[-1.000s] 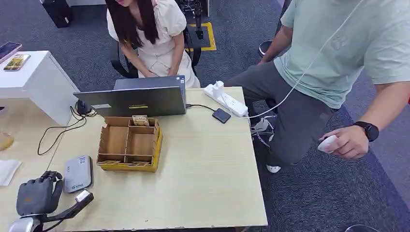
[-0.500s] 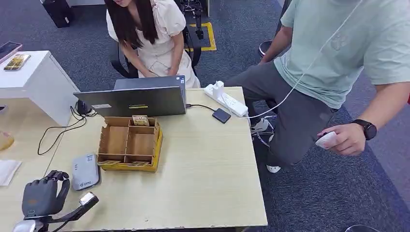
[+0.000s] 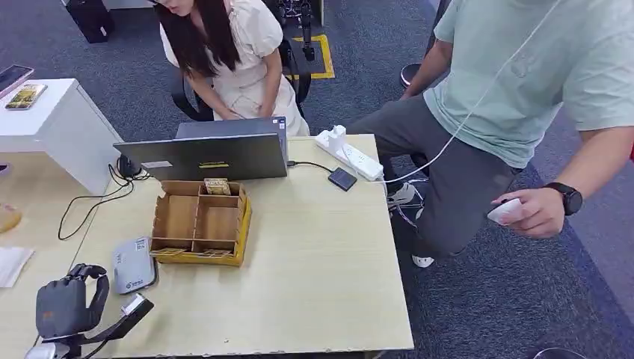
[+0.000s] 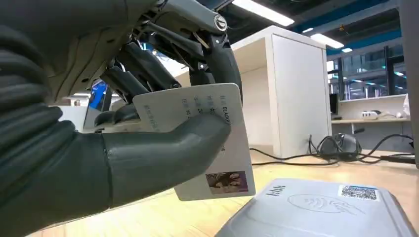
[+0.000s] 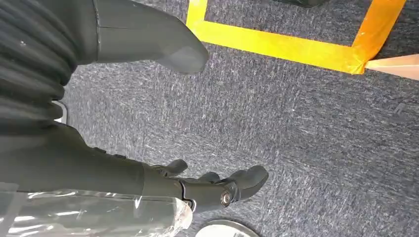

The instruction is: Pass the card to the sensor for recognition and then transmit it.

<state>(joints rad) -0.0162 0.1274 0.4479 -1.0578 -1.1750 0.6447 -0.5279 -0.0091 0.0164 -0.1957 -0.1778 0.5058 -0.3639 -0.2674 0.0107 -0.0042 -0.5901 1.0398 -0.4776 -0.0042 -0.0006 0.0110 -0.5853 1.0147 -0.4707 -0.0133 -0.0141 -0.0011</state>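
White card (image 4: 197, 143) pinched in my left hand (image 3: 66, 305), just short of the sensor (image 3: 134, 265) ahead; right hand (image 5: 148, 113) hangs empty.

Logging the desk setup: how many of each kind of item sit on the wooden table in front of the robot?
Laptop: 1
Card reader: 1
Cardboard tray: 1
Power strip: 1
Small dark box: 1
Total: 5

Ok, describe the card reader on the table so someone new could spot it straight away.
Start at the pale wooden table, then find the cardboard divider box in front of the laptop. The card reader lies flat beside that box, near the left hand: a grey rounded slab with a small sticker.
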